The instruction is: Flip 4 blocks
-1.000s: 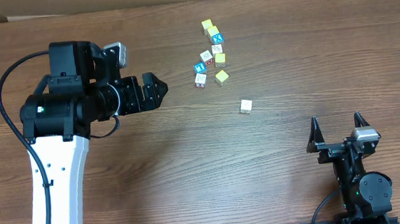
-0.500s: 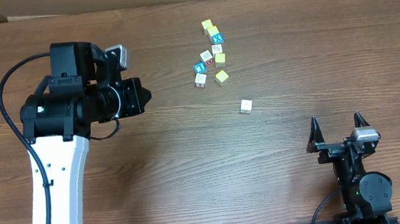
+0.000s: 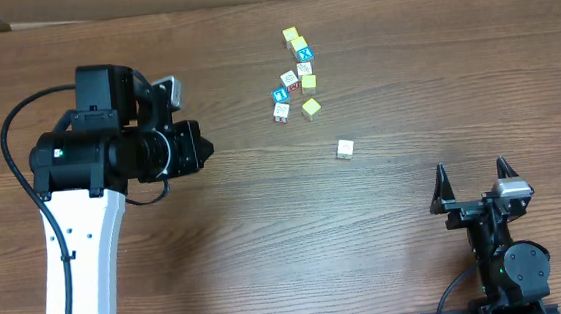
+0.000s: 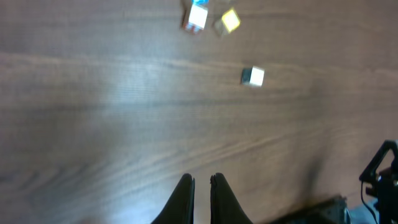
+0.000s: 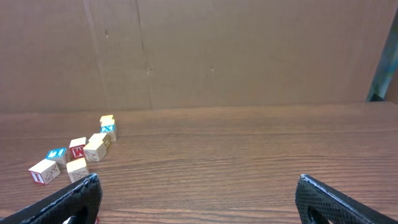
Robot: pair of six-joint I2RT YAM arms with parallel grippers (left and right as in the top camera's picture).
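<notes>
The left gripper (image 3: 202,143) hangs above the table (image 3: 266,228), jaws pressed together with nothing between them. Ahead and a little right of its tips sits a lone block (image 4: 253,76). The other blocks (image 3: 297,75) lie ahead in a loose string whose long axis runs crosswise to the gripper. The right gripper (image 3: 471,177) gapes wide and empty, the blocks well off to its front-left.

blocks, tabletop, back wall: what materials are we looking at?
Blocks: probably wood, with matte pale faces, some printed with red or blue letters, and tan edges. Tabletop: wood grain, possibly laminate, with streaky grain lines and a soft sheen. Back wall: cardboard by the look, matte brown with seams and small dents.
</notes>
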